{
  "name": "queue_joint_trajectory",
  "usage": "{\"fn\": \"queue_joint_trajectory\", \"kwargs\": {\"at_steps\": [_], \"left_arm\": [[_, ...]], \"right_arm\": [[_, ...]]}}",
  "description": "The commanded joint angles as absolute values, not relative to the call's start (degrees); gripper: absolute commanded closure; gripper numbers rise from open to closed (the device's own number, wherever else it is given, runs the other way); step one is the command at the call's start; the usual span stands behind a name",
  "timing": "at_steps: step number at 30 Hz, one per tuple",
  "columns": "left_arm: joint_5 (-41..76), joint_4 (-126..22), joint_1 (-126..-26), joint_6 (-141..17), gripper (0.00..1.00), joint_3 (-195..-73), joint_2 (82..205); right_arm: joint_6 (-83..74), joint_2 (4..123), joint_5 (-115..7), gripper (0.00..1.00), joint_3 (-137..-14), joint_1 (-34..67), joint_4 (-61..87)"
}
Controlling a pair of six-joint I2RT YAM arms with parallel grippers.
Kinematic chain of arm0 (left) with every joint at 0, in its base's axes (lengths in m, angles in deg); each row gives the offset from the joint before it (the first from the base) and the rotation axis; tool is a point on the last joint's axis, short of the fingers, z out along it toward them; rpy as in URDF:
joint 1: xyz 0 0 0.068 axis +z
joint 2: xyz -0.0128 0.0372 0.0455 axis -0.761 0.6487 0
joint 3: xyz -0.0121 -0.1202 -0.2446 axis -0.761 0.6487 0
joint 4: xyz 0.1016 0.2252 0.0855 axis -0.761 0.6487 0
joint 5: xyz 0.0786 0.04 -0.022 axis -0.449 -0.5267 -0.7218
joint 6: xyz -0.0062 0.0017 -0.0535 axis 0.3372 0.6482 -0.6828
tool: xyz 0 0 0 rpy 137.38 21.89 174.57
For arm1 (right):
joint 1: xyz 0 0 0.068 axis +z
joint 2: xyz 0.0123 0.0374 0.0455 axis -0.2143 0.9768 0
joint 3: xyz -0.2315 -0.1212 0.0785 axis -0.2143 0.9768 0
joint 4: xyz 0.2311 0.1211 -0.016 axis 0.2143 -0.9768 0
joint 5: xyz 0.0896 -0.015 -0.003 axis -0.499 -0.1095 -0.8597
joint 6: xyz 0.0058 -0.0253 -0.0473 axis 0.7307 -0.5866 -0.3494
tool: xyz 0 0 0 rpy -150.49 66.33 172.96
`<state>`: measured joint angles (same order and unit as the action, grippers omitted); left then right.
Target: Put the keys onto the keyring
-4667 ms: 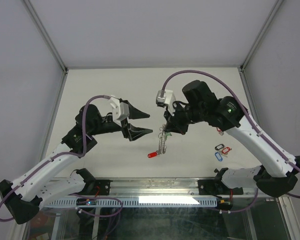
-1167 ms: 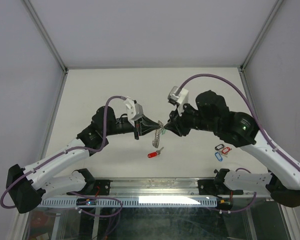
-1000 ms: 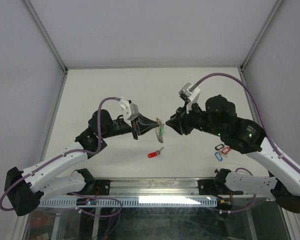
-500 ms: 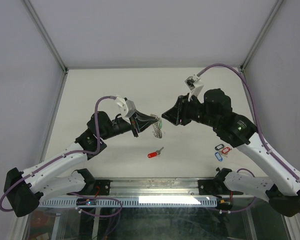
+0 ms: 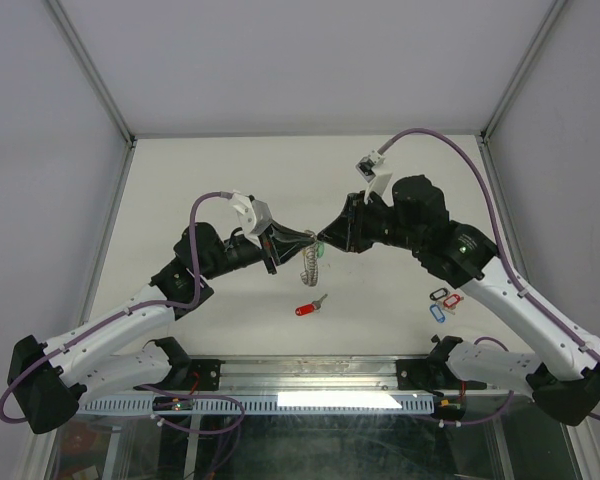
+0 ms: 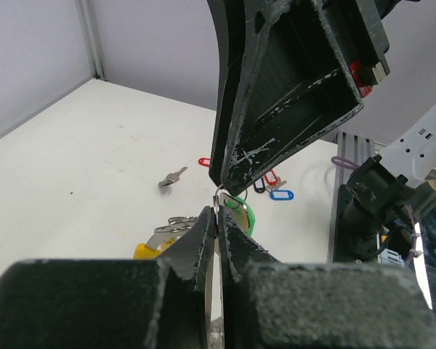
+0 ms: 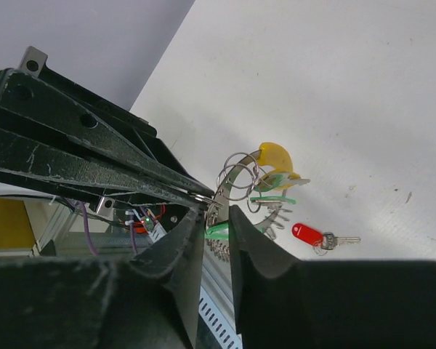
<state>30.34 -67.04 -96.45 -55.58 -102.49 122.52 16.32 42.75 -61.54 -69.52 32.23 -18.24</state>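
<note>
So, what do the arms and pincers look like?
The left arm and right arm have white links and black joints. A purple cable runs along each to a white wrist block. The left pincer and right pincer have black, scratched, wedge-shaped fingers.

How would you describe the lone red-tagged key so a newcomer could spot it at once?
Start at the middle of the white table's front edge. In the overhead view, just below the dangling keyring, lies one key with a red tag. Unlike the bunch of tags farther right, it lies alone.
</note>
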Motion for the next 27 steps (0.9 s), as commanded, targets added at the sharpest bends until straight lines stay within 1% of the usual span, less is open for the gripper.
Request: {"fn": "queue_joint_trajectory", "kwargs": {"at_steps": [1,6,11,27], "left_arm": [[29.5,-70.3,-96.8,-56.0,1.00,-103.5,121.1],[29.5,-70.2,-96.8,-55.9,1.00,-103.5,121.0],[29.6,-70.2,-96.8,-55.8,1.00,-103.6,121.1],[29.7,-69.9,-96.8,-55.5,1.00,-104.2,121.3]], "right_arm": [[16.9,42.5,-62.4,0.82,-69.7,32.2,-15.2],[16.8,42.2,-61.8,0.94,-69.5,32.2,-15.3],[16.7,42.1,-61.6,1.00,-69.3,32.2,-15.5],[15.7,42.8,-62.1,1.00,-68.6,32.2,-16.6]]}}
